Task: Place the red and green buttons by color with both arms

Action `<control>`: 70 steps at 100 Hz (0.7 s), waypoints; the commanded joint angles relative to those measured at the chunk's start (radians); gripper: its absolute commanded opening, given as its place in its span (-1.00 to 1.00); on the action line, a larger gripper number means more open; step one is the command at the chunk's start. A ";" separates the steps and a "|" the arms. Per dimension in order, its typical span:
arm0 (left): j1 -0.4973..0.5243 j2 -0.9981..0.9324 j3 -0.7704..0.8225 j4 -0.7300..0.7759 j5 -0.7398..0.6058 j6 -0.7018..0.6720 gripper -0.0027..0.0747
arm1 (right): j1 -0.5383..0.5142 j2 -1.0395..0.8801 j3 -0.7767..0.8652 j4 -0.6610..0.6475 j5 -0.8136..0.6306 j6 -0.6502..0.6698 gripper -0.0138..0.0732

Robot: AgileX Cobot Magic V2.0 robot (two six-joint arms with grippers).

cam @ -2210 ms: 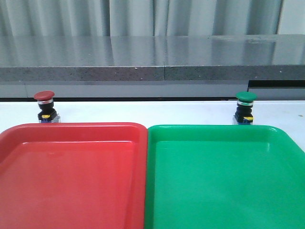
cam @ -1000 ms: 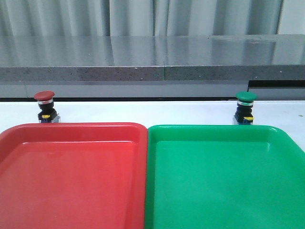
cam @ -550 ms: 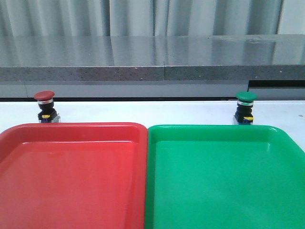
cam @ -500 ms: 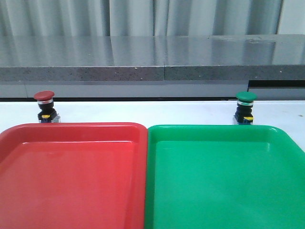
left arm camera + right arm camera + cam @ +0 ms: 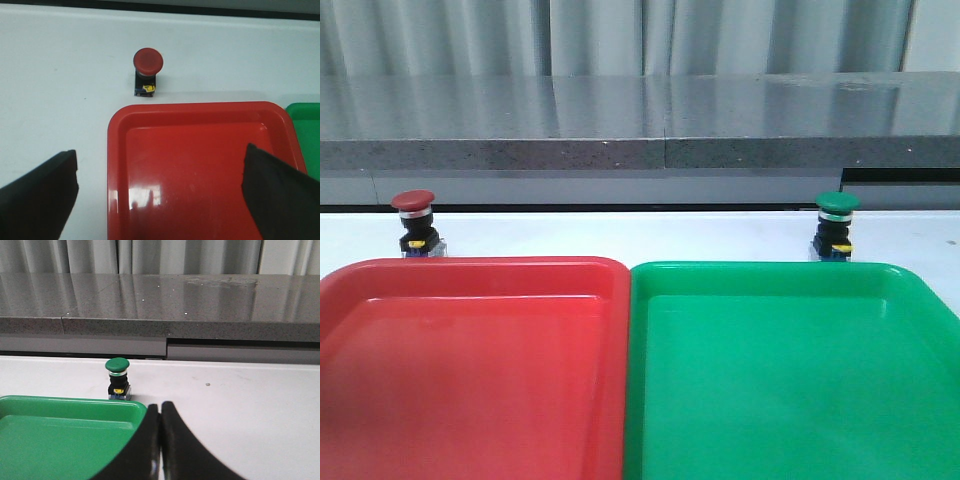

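The red button [image 5: 414, 222] stands upright on the white table just behind the red tray [image 5: 470, 370]; the left wrist view also shows the red button [image 5: 148, 70]. The green button [image 5: 836, 226] stands upright behind the green tray [image 5: 790, 370], and the right wrist view holds the green button [image 5: 118, 378] too. Neither gripper shows in the front view. My left gripper [image 5: 160, 187] hangs wide open above the red tray [image 5: 200, 170], nothing between its fingers. My right gripper [image 5: 160, 412] is shut and empty beside the green tray's corner [image 5: 70, 430], short of the green button.
A grey stone ledge [image 5: 640, 125] runs along the table's far edge behind both buttons. The two trays lie side by side, touching at the middle, and fill the near half of the table. White table [image 5: 240, 405] shows to the right of the green tray.
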 commanded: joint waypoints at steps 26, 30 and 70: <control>-0.039 0.380 -0.299 0.030 -0.069 0.003 0.63 | -0.006 -0.018 -0.014 0.000 -0.076 -0.005 -0.84; -0.039 0.415 -0.321 0.030 -0.069 0.003 0.63 | -0.006 -0.018 -0.014 0.000 -0.076 -0.005 -0.84; -0.039 0.704 -0.480 0.070 -0.071 0.003 0.63 | -0.006 -0.018 -0.014 0.000 -0.076 -0.005 -0.84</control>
